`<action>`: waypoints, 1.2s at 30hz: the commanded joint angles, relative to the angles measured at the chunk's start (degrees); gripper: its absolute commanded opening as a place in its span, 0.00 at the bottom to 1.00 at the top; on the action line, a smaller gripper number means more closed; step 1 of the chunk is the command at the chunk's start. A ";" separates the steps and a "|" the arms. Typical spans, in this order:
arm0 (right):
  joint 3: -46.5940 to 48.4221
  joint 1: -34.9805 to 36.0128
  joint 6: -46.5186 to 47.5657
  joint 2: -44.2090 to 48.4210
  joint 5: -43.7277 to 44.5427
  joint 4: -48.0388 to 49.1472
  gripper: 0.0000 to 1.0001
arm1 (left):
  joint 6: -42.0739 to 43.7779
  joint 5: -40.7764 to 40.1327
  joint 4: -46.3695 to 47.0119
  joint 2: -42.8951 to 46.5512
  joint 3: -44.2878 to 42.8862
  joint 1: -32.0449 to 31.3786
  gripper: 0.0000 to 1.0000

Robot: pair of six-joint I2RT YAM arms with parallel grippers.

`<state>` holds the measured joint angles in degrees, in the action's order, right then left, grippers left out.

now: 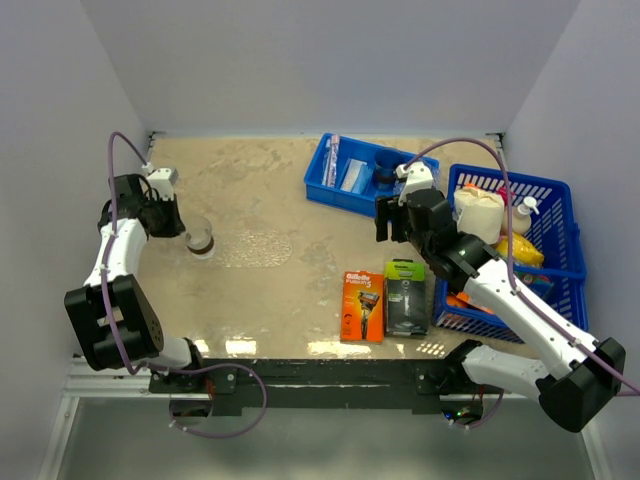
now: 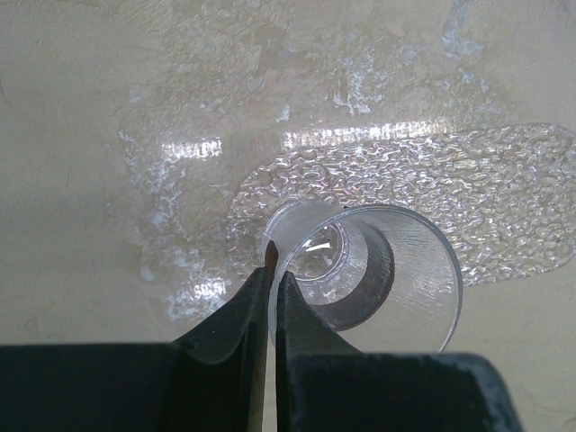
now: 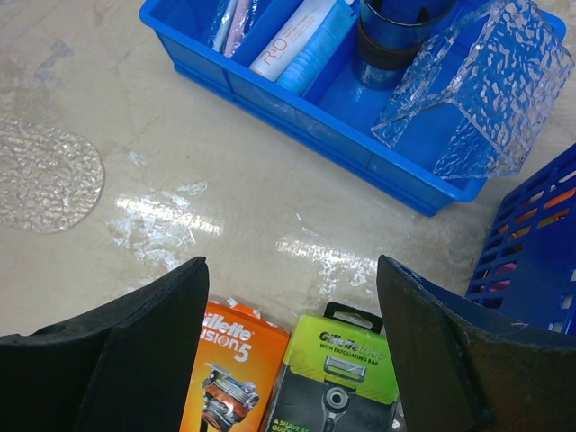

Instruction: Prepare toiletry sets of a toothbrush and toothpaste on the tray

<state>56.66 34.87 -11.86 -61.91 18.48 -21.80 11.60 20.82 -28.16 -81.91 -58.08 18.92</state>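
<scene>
Item: pair of YAM arms, both reaching out over the table.
Left arm (image 1: 118,250) rises from its base along the left side, its wrist turned inward. The left gripper (image 1: 185,231) sits low and points right, its fingers (image 2: 232,326) drawn almost together, pinching the thin wall of a clear cup (image 2: 400,270). Right arm (image 1: 510,300) stretches diagonally forward and leftward from its base. The right gripper (image 1: 393,218) tilts downward, its black fingers (image 3: 144,346) spread wide apart.

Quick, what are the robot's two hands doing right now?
Left gripper: shut, pinching the rim of the clear cup.
Right gripper: open, holding nothing.
</scene>
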 commanded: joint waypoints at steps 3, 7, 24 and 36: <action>0.73 0.02 0.34 0.03 0.06 1.94 0.78 | -0.60 -2.36 2.85 0.70 -2.47 0.59 0.00; 0.73 0.11 0.34 -0.05 0.06 1.94 0.79 | -1.05 -2.89 3.11 0.79 -2.65 0.59 0.14; 0.82 0.02 0.34 0.04 0.59 1.67 0.80 | -2.10 -1.04 4.78 3.68 -1.51 0.59 0.66; 5.38 0.02 -0.10 -0.84 -0.47 -1.66 0.80 | -3.77 -0.70 10.67 13.08 2.53 0.33 0.77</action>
<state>57.65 34.87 -11.94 -62.70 18.26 -22.96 9.41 17.72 -22.09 -73.25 -57.28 19.07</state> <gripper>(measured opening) 0.797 0.762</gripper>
